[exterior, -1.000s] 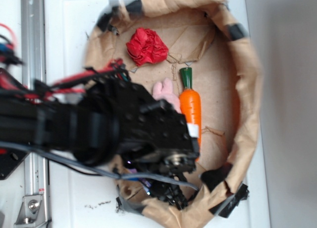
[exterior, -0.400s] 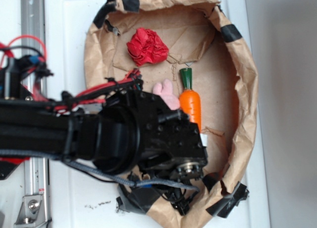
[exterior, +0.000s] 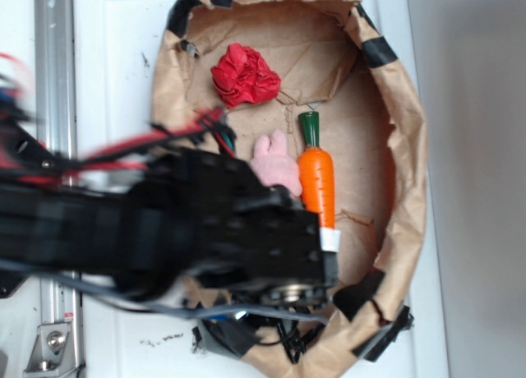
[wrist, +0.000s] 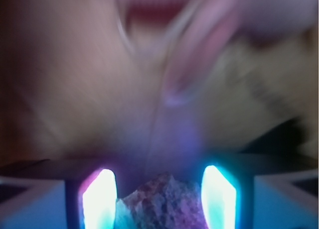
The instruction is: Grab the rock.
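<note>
Wrist view: the small, lumpy, rough-surfaced dark stone (wrist: 162,201) sits low in the frame, squarely between the two glowing fingers (wrist: 98,199) of the pincer (wrist: 158,199), its peaked top rising just above the middle of the gap. The left flank of the stone lies right against the left finger; the right side reaches the right finger, but whether the pincer is clenched on the stone or merely straddling it cannot be told. Only the upper part of the stone shows, so its long axis and heading cannot be made out; the visible hump looks clearly wider than it is tall. Everything beyond is heavily blurred, a wash of pinkish and tan shapes.

From the exterior view, the black robot arm (exterior: 164,230) reaches in from the left over a crumpled brown paper enclosure with black tape on its rim (exterior: 407,148), standing on the white desk (exterior: 115,66). The arm's wrist hides the stone and part of the pincer, which lie beneath it at the near end of the enclosure. Farther along the paper floor lie an orange toy carrot with a green top (exterior: 316,177), its green end pointing far, a pink plush bunny (exterior: 275,164) touching the carrot's left side and partly covered by the arm, and a red wrinkled paper ball (exterior: 245,74) well apart at the far end.
</note>
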Controlling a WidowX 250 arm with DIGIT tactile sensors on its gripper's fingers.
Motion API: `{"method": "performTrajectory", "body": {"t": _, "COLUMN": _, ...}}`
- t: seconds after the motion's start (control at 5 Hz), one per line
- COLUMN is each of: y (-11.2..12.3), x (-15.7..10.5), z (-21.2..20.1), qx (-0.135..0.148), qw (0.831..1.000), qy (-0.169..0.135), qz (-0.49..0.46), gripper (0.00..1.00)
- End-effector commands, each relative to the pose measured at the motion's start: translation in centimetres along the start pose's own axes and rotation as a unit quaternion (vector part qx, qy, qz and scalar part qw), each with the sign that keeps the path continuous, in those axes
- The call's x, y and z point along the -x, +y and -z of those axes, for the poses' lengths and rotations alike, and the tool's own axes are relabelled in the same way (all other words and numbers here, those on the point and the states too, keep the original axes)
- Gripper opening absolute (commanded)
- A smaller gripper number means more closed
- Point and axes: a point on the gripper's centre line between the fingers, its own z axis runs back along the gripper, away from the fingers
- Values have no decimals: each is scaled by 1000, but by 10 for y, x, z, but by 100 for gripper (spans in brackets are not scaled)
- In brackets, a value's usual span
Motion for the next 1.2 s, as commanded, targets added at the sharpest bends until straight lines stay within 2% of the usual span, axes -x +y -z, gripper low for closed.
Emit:
{"method": "performTrajectory", "body": {"t": 0.0, "y": 39, "x": -35, "z": -103, "qx": -15, "qw": 976, "qy": -211, "qz": 50, "gripper": 0}}
{"method": "performTrajectory", "body": {"t": 0.2, "y": 54, "x": -47, "z": -123, "qx": -38, "qw": 964, "qy": -246, "qz": 90, "gripper": 0}}
{"method": "performTrajectory", "body": {"t": 0.4, "y": 62, "x": -52, "z": -131, "qx": -41, "qw": 962, "qy": -247, "qz": 105, "gripper": 0}}
{"method": "performTrajectory", "body": {"t": 0.6, "y": 56, "x": -44, "z": -113, "qx": -44, "qw": 976, "qy": -200, "qz": 75, "gripper": 100}}
{"method": "performTrajectory", "body": {"t": 0.8, "y": 46, "x": -31, "z": -72, "qx": -22, "qw": 991, "qy": -128, "qz": 42, "gripper": 100}}
{"method": "performTrajectory", "body": {"t": 1.0, "y": 35, "x": -9, "z": -39, "qx": -35, "qw": 996, "qy": -65, "qz": 41, "gripper": 100}}
